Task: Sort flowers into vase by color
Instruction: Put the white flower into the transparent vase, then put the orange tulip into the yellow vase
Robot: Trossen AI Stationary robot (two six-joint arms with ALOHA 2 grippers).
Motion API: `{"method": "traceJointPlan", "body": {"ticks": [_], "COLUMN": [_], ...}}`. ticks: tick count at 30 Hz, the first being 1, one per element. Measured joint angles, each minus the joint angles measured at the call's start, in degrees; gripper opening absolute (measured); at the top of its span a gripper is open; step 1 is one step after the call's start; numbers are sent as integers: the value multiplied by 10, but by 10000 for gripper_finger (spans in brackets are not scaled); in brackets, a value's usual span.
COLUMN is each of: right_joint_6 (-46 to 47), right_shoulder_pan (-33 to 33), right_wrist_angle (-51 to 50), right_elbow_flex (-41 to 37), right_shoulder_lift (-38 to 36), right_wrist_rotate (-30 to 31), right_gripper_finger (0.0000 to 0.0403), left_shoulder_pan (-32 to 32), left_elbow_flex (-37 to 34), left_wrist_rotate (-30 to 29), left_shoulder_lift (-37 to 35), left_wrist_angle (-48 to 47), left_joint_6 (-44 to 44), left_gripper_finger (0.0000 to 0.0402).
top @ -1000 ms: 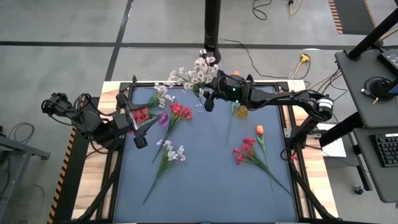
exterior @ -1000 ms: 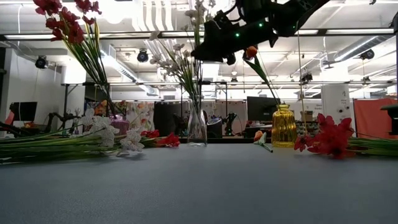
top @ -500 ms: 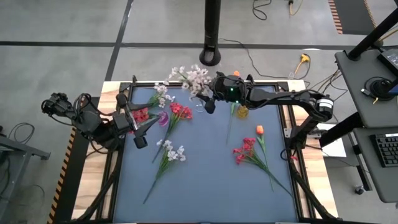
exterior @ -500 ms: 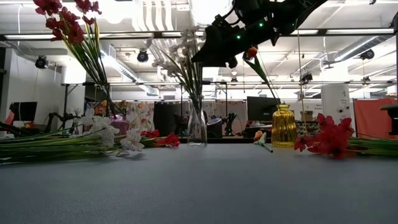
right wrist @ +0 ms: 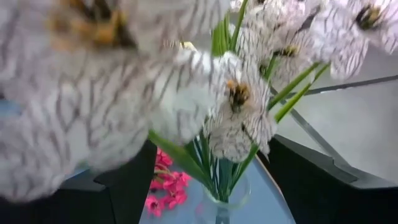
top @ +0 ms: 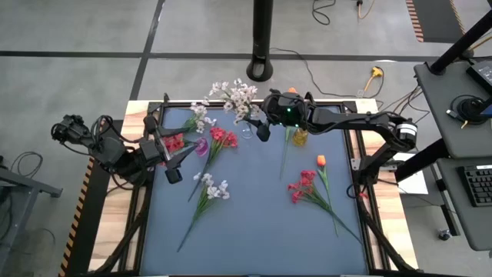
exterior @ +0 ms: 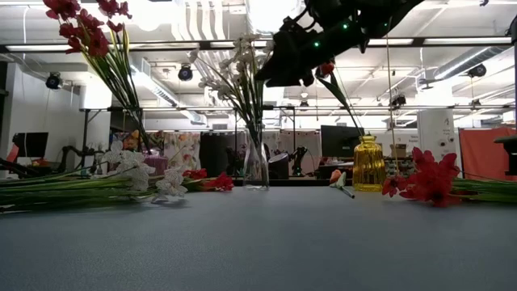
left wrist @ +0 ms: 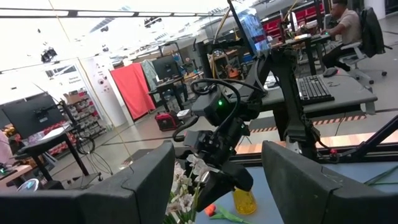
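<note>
From overhead I see the left gripper [top: 171, 158] parked at the table's left edge, a red spray [top: 175, 142] standing in the purple vase by its fingers; whether they pinch it I cannot tell. Its wrist view shows the two fingers [left wrist: 140, 180] standing well apart. A loose white spray [top: 207, 192] lies mid-table. The clear vase [exterior: 256, 166] holds the white blossoms [top: 234, 96]; the low view shows it upright on the table. The right gripper [top: 259, 125] hangs just beside those blossoms. Its wrist view shows stems [right wrist: 217, 171] entering the vase mouth, fingers spread either side, gripping nothing. Yellow vase [exterior: 368, 164] stands further right; red and orange sprays [top: 311, 185] lie beyond.
</note>
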Motion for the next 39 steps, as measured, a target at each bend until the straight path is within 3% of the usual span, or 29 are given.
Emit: {"method": "traceJointPlan", "body": {"ticks": [13, 24, 33, 39], "right_joint_6": [1, 54, 106, 166], "right_shoulder_pan": [21, 73, 156, 210], "right_wrist_angle": [-79, -232, -339, -402], "right_elbow_flex": [-6, -9, -10, -10], "right_shoulder_lift": [-15, -94, -153, -195], "right_wrist_rotate": [0, 1, 2, 3], "right_gripper_finger": [300, 300, 299, 299], "left_shoulder_pan": [0, -8, -40, -60], "left_elbow_flex": [0, 28, 110, 218], "left_wrist_rotate": [1, -15, -9, -10], "left_shoulder_lift": [3, 78, 168, 251], "left_wrist_angle": [-4, -19, -124, -291], "left_joint_6": [-14, -58, -192, -307], "left_gripper_finger": [223, 223, 223, 223]}}
